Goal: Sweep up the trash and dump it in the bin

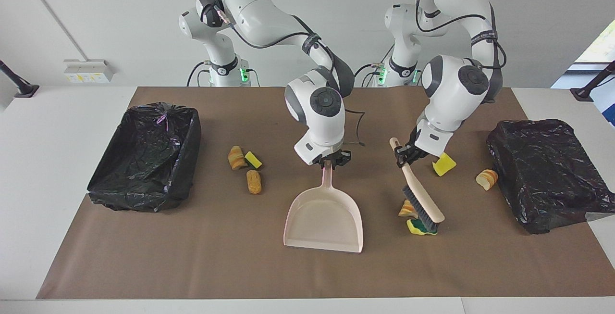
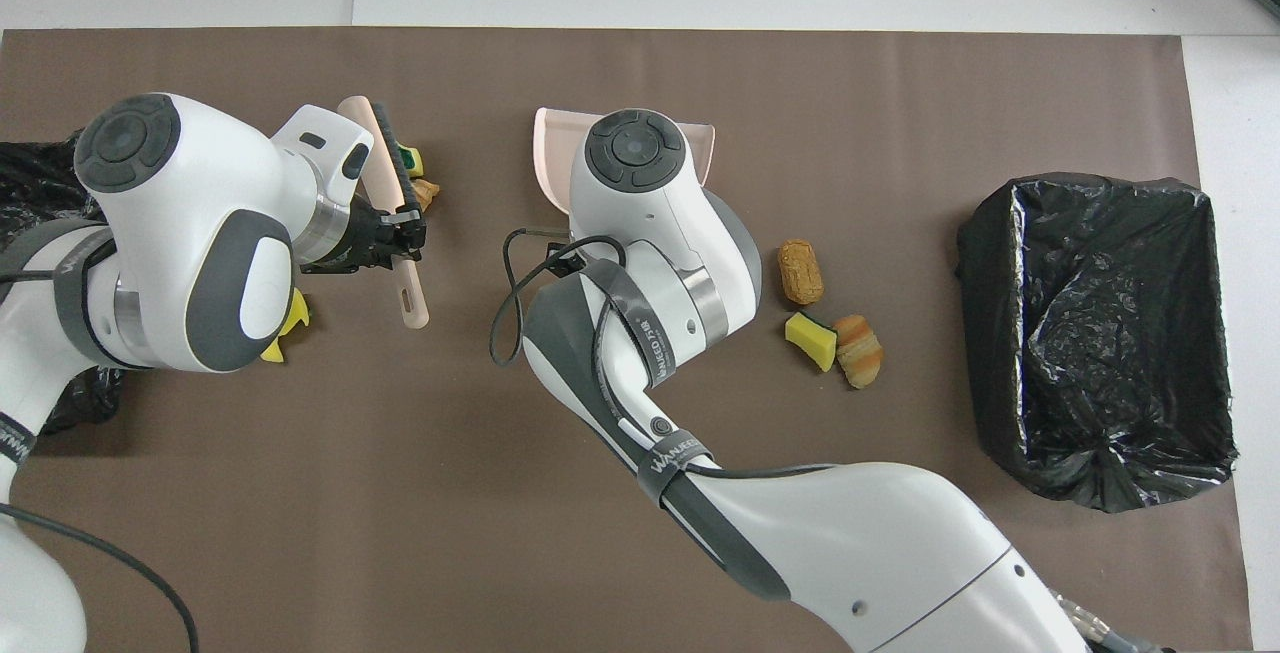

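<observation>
Trash is spread over the brown mat: nearest the robots, a yellow sponge piece (image 1: 444,164) is seen just beside the left gripper (image 1: 402,154), and a trio of two bread chunks and a sponge (image 1: 246,167) lies toward the right arm's end, near the open black-lined bin (image 1: 144,157). A little farther out, a bread slice (image 1: 486,179) sits beside the other bin (image 1: 547,169). The brush (image 1: 420,194) is clamped by its handle in the left gripper, slanted down, with its bristles held in the air above a bread scrap (image 1: 406,208) and a green-backed sponge (image 1: 417,227). The dustpan (image 1: 324,215) is gripped at the handle tip by the right gripper (image 1: 331,160), its fingers closed around it, mouth pointing away from the robots. Trouble is easily imagined: with the pan's mouth not facing the brush, scraps could be pushed past the side wall; a brisk stroke could flick the light sponge clear, and a pan held so far up the handle could swivel or lift, letting pieces slip underneath. On an arm strap (image 2: 668,341), lettering resembling "WANEED" is made out.
</observation>
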Controlling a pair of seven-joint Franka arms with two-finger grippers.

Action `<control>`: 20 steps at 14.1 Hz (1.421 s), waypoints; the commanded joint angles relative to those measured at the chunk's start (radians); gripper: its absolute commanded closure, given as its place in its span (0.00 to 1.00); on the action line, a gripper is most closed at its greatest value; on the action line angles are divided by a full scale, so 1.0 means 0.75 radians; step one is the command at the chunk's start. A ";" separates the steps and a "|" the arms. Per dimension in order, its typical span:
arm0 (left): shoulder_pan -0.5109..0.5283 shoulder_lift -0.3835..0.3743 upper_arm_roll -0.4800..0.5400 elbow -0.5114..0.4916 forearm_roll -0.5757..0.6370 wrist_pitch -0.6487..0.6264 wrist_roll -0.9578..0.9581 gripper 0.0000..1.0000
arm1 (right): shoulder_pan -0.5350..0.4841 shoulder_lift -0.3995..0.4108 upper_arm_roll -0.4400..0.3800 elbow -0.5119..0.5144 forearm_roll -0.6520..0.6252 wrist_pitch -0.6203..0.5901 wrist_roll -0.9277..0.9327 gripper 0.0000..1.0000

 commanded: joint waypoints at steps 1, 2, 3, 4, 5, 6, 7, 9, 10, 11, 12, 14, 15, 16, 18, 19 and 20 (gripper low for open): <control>0.011 0.179 -0.008 0.217 -0.058 0.032 -0.189 1.00 | -0.032 -0.111 0.005 -0.032 0.005 -0.036 -0.206 1.00; 0.022 0.210 -0.008 0.230 -0.085 0.075 -0.226 1.00 | -0.036 -0.156 -0.001 -0.067 0.001 -0.054 -0.335 1.00; 0.026 0.230 -0.008 0.230 -0.112 0.166 -0.257 1.00 | -0.054 -0.219 -0.003 -0.134 -0.002 -0.059 -0.420 1.00; 0.026 0.245 -0.008 0.226 -0.128 0.258 -0.261 1.00 | -0.075 -0.297 -0.003 -0.214 -0.012 -0.059 -0.499 1.00; 0.024 0.255 -0.008 0.221 -0.132 0.286 -0.255 1.00 | -0.095 -0.384 -0.003 -0.316 -0.016 -0.061 -0.644 1.00; 0.024 0.269 -0.008 0.217 -0.132 0.288 -0.247 1.00 | -0.108 -0.464 -0.007 -0.414 -0.024 -0.057 -0.781 1.00; 0.022 0.271 -0.008 0.211 -0.134 0.282 -0.243 1.00 | -0.118 -0.532 -0.010 -0.508 -0.044 -0.050 -0.906 1.00; 0.007 0.253 -0.008 0.142 -0.134 0.262 -0.209 1.00 | -0.120 -0.610 -0.008 -0.654 -0.154 -0.012 -1.131 1.00; 0.007 0.235 -0.008 0.107 -0.134 0.225 -0.178 1.00 | -0.122 -0.647 -0.005 -0.733 -0.193 0.029 -1.262 1.00; 0.009 0.210 -0.008 0.079 -0.134 0.184 -0.151 1.00 | -0.124 -0.684 -0.008 -0.815 -0.216 0.076 -1.417 1.00; 0.009 0.176 -0.006 0.034 -0.134 0.151 -0.141 1.00 | -0.138 -0.708 -0.008 -0.875 -0.235 0.113 -1.570 1.00; 0.022 0.055 -0.006 -0.115 -0.132 0.078 -0.086 1.00 | -0.153 -0.719 -0.005 -0.908 -0.278 0.109 -1.768 1.00; 0.028 -0.018 -0.006 -0.213 -0.130 0.043 -0.039 1.00 | -0.147 -0.707 -0.001 -0.912 -0.278 0.113 -1.789 1.00; 0.032 -0.090 -0.004 -0.313 -0.126 0.030 -0.016 1.00 | -0.126 -0.684 -0.001 -0.914 -0.278 0.123 -1.807 1.00; 0.034 -0.203 0.000 -0.467 -0.116 0.024 0.014 1.00 | -0.081 -0.647 -0.001 -0.914 -0.278 0.160 -1.826 1.00; 0.034 -0.232 0.000 -0.494 -0.114 -0.022 0.025 1.00 | -0.075 -0.631 0.001 -0.912 -0.278 0.164 -1.817 1.00; 0.036 -0.246 0.002 -0.498 -0.090 -0.114 0.023 1.00 | -0.043 -0.621 0.001 -0.912 -0.278 0.187 -1.807 1.00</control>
